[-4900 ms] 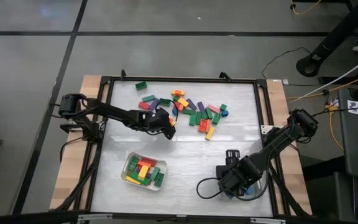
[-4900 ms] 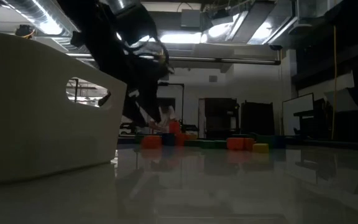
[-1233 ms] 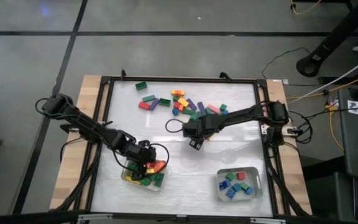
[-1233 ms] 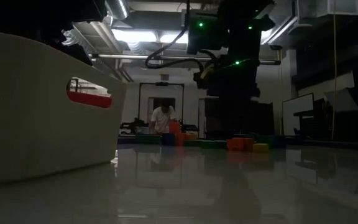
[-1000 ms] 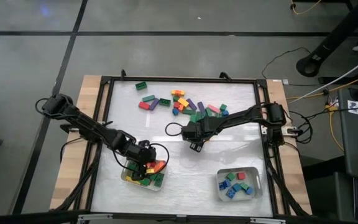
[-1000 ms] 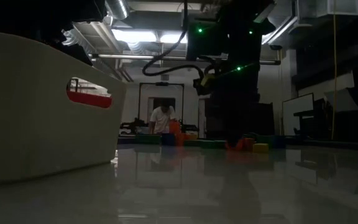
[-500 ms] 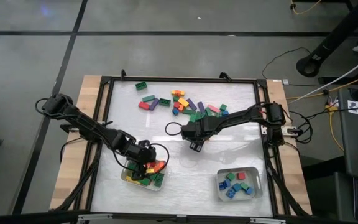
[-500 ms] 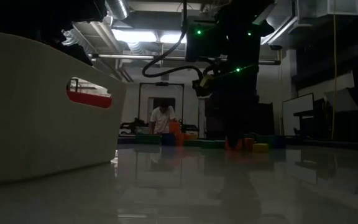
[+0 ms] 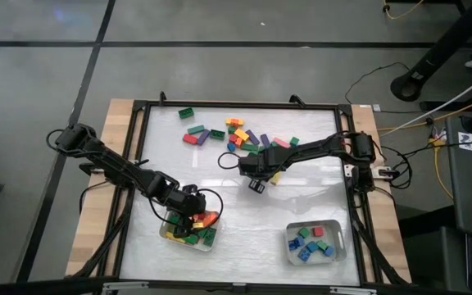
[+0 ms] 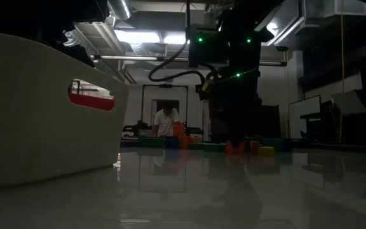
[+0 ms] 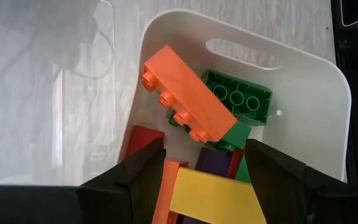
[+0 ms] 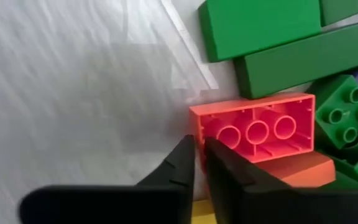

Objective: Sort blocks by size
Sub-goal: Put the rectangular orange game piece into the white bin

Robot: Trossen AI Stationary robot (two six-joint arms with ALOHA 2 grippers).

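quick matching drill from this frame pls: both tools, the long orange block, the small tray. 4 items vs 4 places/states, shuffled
Items
1. left tool
2. right tool
3. long orange block
4. right-hand tray

Places/states
A. holds short blocks, near the table's front right
B. open, over the left-hand tray
C. shut on the wall of an upturned red block
D. lies tilted on top of a green block in the left-hand tray

Pairs: 1-B, 2-C, 3-D, 4-A

Left tool [image 11: 201,168] hangs spread wide; right tool [image 12: 199,155] is pinched closed.
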